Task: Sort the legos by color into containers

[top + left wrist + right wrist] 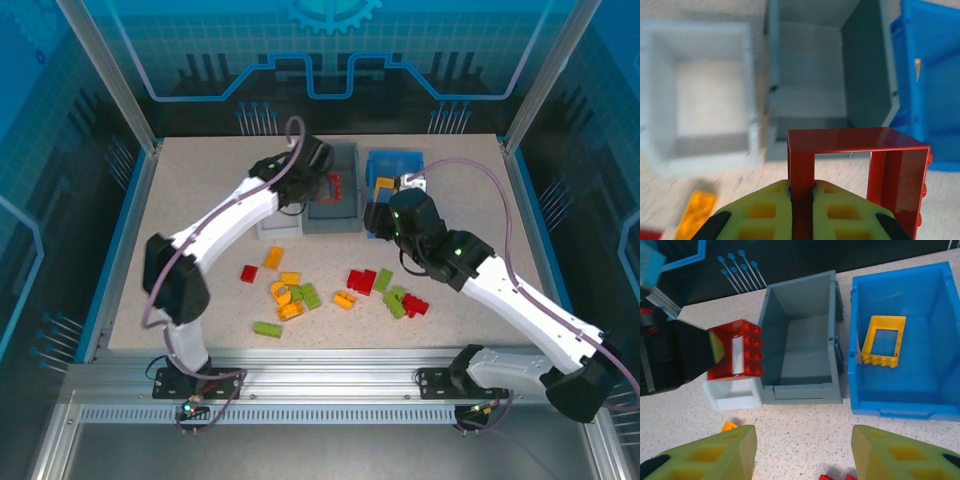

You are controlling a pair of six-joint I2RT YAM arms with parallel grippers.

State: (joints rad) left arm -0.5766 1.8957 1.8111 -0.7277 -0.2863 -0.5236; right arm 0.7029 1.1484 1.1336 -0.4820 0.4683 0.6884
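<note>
grips one thin wall of a red open square frame [855,141] in the left jaws, clenched flat on that wall, with the rest of the frame sticking out to one side. holds it in the air at the near left of the bins: from the right wrist, just beside the left wall of the grey bin [800,340] and over the small white bin [732,400]; from the top, more over the grey one. cannot tell the rim directly beneath. shows both of those bins bare inside, and a yellow frame [883,341] lying flat in the blue bin [940,365]. hangs the right jaws spread and empty just in front of the bins, above bare tabletop [805,425]. has the loose legos [290,298], red, orange-yellow and lime green, scattered on the tabletop between the arm bases and the bins, well apart from the held frame.

probably the drop of a first red piece, with most of the sorting not yet done. to do it well: pick one bare bin for red; bring the whole frame inside its rim, not just the gripped wall, minding the overhanging free side; go low before letting go, to avoid a bounce or a snag on a wall; open fully, then lift straight up; steer wide of the right arm close by.
</note>
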